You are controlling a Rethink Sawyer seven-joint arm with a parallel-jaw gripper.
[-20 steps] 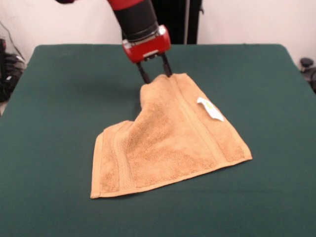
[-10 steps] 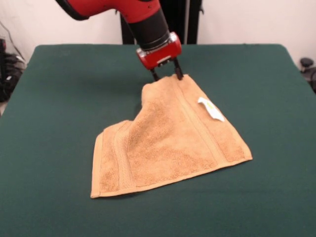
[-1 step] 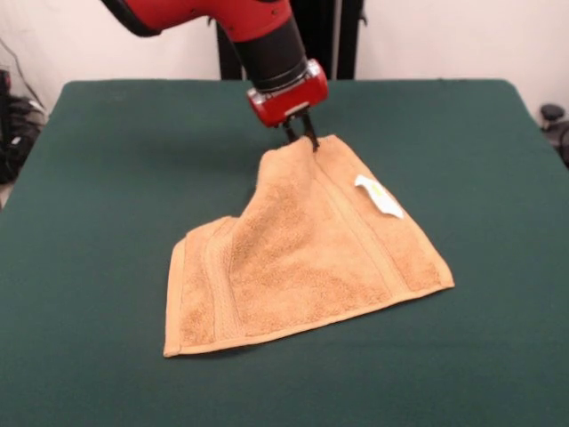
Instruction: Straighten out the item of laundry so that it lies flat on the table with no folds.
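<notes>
- The table (image 3: 98, 374), covered in dark green cloth, filled nearly the whole front view, and its near strip from 5 to 7 o'clock lay bare.
- The towel (image 3: 302, 258), tan terry, lay close to the middle of the table, a little toward 5 o'clock of the picture's centre.
- Its nearest hem ran from a corner at about 7 o'clock up to a corner at about 4 o'clock, flat on the cloth.
- At 8 o'clock of the towel a woven border band ran beside the left hem, and that side looked doubled over, with a step in the outline where the upper layer began.
- A second band ran diagonally from the 4 o'clock corner up toward the top of the towel.
- A small white label (image 3: 379, 196) lay on the towel's right edge, at about 2 o'clock of the towel.
- The towel narrowed toward 12 o'clock into a bunched top edge that was raised slightly off the table.
- The claw (image 3: 300, 140), dark fingers under a red wrist, was closed, pinching that top edge of the towel.
- The red and black arm (image 3: 258, 36) slanted away from the claw toward 11 o'clock, out of the top of the picture.
</notes>
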